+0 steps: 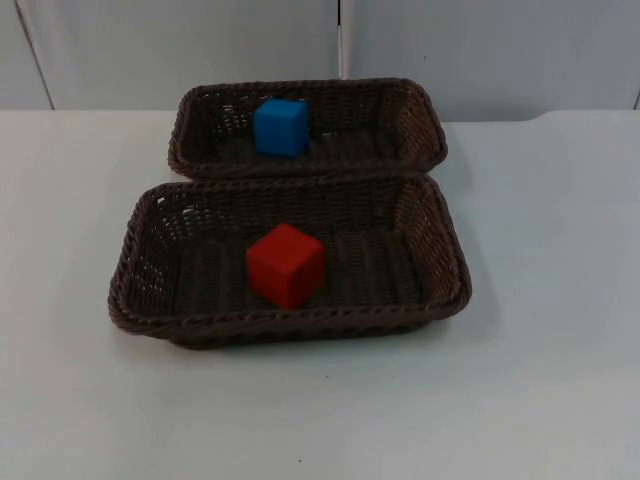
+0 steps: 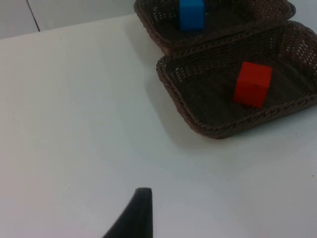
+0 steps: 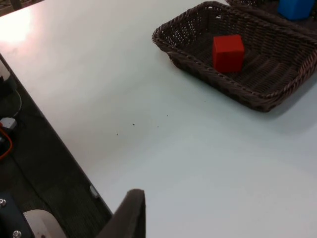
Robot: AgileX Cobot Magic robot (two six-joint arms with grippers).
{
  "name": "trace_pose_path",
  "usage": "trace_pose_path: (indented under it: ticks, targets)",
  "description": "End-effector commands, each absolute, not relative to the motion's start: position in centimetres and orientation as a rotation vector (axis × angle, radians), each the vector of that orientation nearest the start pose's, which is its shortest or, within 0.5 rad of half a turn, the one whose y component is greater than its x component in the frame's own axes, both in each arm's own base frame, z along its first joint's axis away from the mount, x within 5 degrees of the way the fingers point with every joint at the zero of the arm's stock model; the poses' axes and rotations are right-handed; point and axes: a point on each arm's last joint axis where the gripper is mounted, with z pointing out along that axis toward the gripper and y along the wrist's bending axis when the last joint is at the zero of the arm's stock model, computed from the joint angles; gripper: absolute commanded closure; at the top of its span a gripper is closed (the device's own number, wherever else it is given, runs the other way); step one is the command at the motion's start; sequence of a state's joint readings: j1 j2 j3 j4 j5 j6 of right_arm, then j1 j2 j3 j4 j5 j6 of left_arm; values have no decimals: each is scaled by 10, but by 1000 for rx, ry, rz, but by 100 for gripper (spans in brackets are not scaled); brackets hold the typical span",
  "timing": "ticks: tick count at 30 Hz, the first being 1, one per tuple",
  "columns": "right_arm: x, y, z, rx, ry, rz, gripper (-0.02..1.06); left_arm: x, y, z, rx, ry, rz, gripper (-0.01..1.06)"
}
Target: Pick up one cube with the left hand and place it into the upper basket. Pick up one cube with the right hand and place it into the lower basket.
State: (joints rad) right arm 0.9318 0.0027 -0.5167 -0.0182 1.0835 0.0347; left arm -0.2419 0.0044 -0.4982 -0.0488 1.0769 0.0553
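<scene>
A blue cube (image 1: 280, 127) rests inside the upper brown wicker basket (image 1: 310, 88), left of its middle. A red cube (image 1: 286, 265) sits near the middle of the lower basket (image 1: 300, 325), which touches the upper one. My left gripper (image 2: 136, 218) hangs over bare table well away from both baskets, facing the red cube (image 2: 252, 84) and blue cube (image 2: 191, 14). My right gripper (image 3: 130, 215) waits near the table's edge, far from the lower basket (image 3: 198, 67) and its red cube (image 3: 228, 52). Neither gripper holds anything that I can see.
White table (image 1: 540, 380) surrounds the baskets on all sides. The grey partition wall (image 1: 200, 50) stands close behind the upper basket. In the right wrist view the table's edge (image 3: 59, 148) drops to a dark floor with equipment (image 3: 7, 129).
</scene>
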Motion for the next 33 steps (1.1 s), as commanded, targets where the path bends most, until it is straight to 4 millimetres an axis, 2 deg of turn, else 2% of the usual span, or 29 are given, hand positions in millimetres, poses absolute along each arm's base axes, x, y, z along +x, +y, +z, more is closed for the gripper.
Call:
trace_pose_path:
  ticks: [1,13,33]
  targets:
    - [-3,-7,280,-903,1893,573,-1,-6,-2,274,302,2047,-171,0]
    - [-3,-7,280,-903,1893,573,-1,-6,-2,274,296,2048,-167,0]
    - [-3,-7,280,-903,1893,573,-1,-5,-3,274,65,2064,-29,0]
